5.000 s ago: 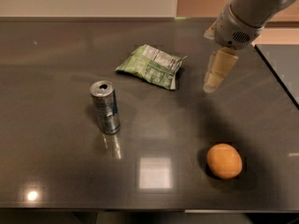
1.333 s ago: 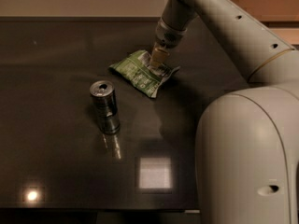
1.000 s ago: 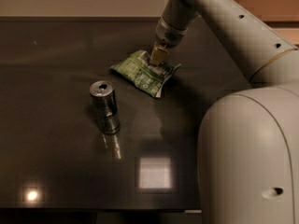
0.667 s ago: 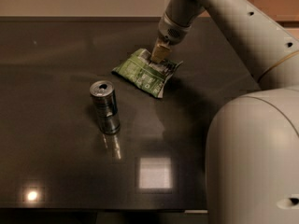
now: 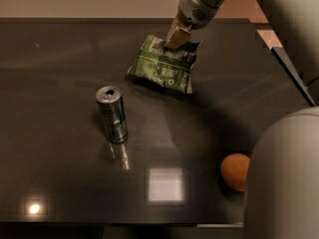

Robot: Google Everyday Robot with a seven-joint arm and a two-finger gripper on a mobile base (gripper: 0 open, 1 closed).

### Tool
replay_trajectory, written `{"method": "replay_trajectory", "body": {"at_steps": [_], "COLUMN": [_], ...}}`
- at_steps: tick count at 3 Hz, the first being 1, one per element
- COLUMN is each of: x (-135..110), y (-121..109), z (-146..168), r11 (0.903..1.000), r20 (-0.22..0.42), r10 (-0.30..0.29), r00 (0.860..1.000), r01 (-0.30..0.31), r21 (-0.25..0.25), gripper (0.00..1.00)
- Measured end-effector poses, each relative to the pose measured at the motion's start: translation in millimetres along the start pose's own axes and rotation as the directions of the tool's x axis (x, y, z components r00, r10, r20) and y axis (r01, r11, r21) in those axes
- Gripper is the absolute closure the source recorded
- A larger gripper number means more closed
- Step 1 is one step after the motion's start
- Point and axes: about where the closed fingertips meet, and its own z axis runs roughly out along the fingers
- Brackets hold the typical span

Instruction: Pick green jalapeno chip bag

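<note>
One view is all I have, looking down across a dark, glossy worktop (image 5: 55, 68) from its near edge.

My fingers (image 5: 177, 36) are at the far side of the worktop, right of the middle, pointing down and a little to the left. They come off the grey wrist (image 5: 197, 9) that enters at the top of the view. They are pressed together on the top edge of the chip bag (image 5: 164, 66), with the crinkled foil bunched up between them.

The chip bag hangs below that pinch with its printed face towards the camera: green, with white print and a paler strip along the top. Its lower corners spread wider than its top, and a dark shadow lies on the worktop under it and to its right. I cannot tell whether its bottom edge touches the worktop or sits just above it.

A silver drink can (image 5: 112, 113) stands upright to the left of and nearer than the chip bag, well apart from it. Its top is towards the camera and its reflection runs down the glossy surface below it.

An orange (image 5: 234, 171) lies near the front right of the worktop, well apart from both the can and the chip bag. Its right side is hidden behind a large pale section of my arm (image 5: 284, 183), which fills the lower right corner.

Two bright reflections show near the front edge, a square patch (image 5: 164, 184) and a small round spot (image 5: 34, 208).
</note>
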Motion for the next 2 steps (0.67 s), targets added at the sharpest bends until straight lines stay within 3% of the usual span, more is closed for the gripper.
{"method": "replay_trajectory", "body": {"at_steps": [2], "x": [-5], "y": [-13], "z": [-70], "r11": [0.996], "r20": [0.081], "r10": [-0.043], "r00": [0.996], "r01": [0.036], "r21": [0.082], "gripper": [1.0]}}
